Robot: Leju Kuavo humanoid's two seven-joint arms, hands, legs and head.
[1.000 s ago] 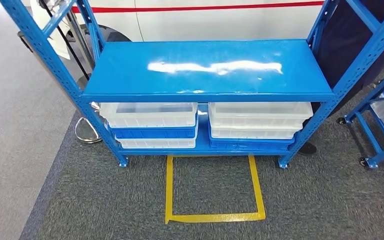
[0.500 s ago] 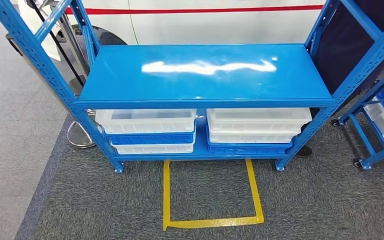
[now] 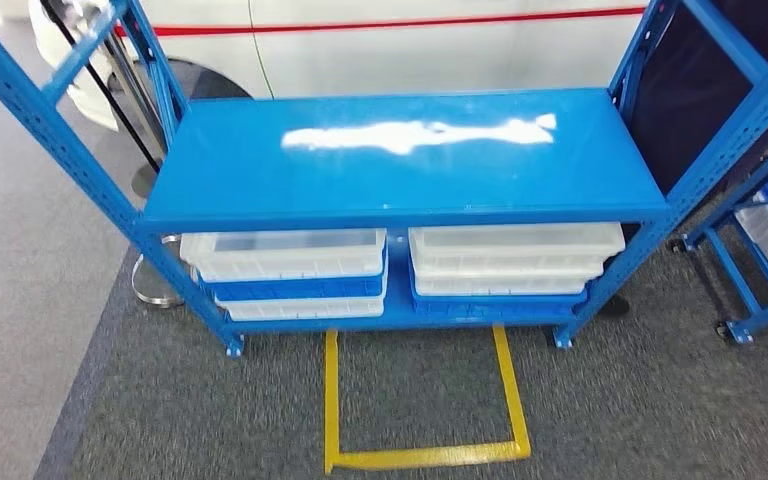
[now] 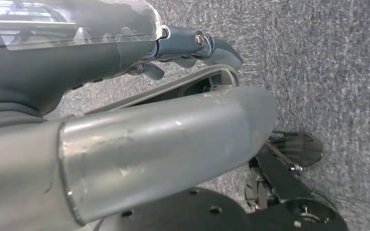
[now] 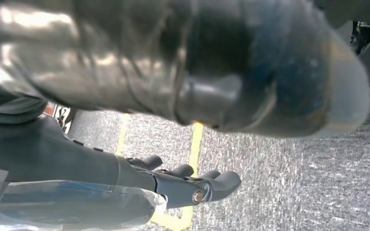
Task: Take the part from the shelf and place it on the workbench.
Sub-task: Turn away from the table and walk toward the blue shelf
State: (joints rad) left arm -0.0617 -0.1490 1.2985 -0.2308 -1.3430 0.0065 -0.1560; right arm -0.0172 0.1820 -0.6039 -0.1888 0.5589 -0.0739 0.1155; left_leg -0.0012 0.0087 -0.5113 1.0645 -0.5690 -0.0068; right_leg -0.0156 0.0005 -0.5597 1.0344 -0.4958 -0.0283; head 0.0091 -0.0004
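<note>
Both hands hang over grey carpet holding nothing: left hand (image 4: 192,48) and right hand (image 5: 188,180) have fingers loosely curled, though how far apart is unclear. Nearest lies a yellow tape outline (image 3: 425,400). Beyond stands the blue shelf (image 3: 400,160), white bins (image 3: 285,255) underneath; no part can be made out.

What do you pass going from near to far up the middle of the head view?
Yellow tape square on the grey carpet → stacked white and blue plastic bins on the bottom shelf → bare glossy blue metal shelf top → white panel with a red stripe.
</note>
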